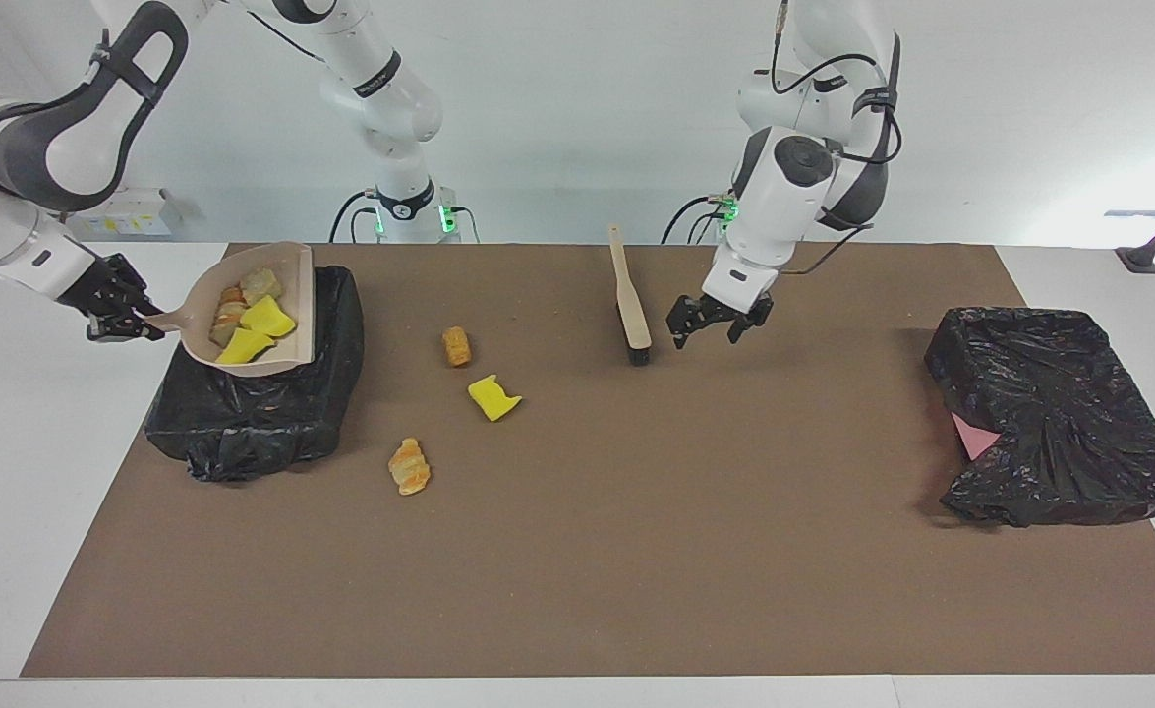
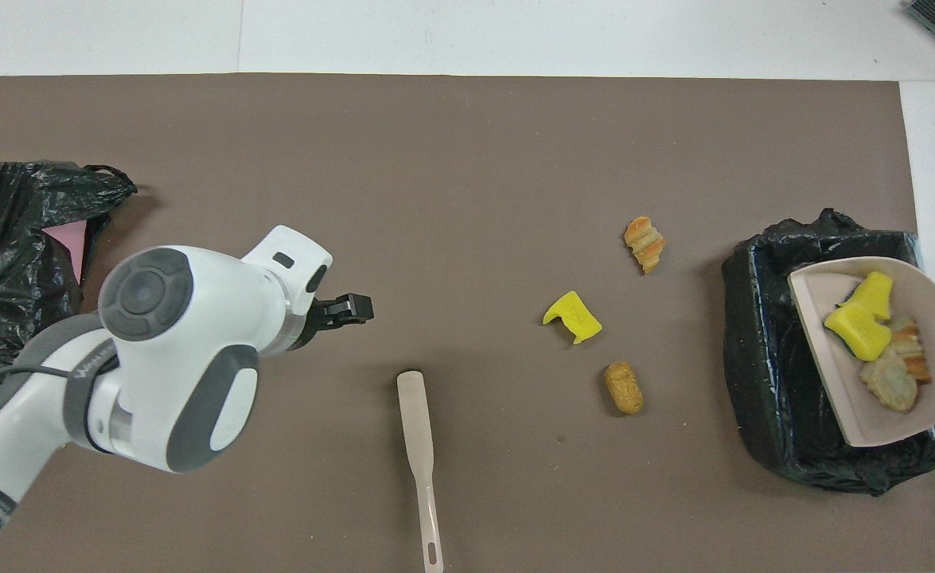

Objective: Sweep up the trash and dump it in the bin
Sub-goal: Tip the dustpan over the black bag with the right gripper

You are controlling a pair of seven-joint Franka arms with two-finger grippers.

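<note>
The only legible writing is pale lettering on the left arm's grey band in the overhead view, too partial to read whole; the left tool (image 1: pixel 718 323) hangs with fingers spread wide, holding nothing, over the brown surface (image 1: pixel 636 551) beside the tan long-handled brush (image 1: pixel 630 305), which lies flat; the right tool (image 1: pixel 117 313), fingers closed, grips the handle of the beige plastic dustpan (image 1: pixel 294 285), raised over the black-bagged bin (image 1: pixel 243 423) at the right arm's end; in the pan sit yellow sponge pieces (image 1: pixel 255 329) and tan bread chunks (image 1: pixel 243 293); the overhead view alone shows one sponge's green side (image 2: pixel 847 302), while the right tool is cut off there; on the surface lie a croissant-shaped piece (image 1: pixel 409 466), a yellow sponge scrap (image 1: pixel 493 397) and a small golden roll (image 1: pixel 456 346); a second black bag (image 1: pixel 1059 413) with a pink scrap (image 1: pixel 974 436) sits at the left arm's end.
</note>
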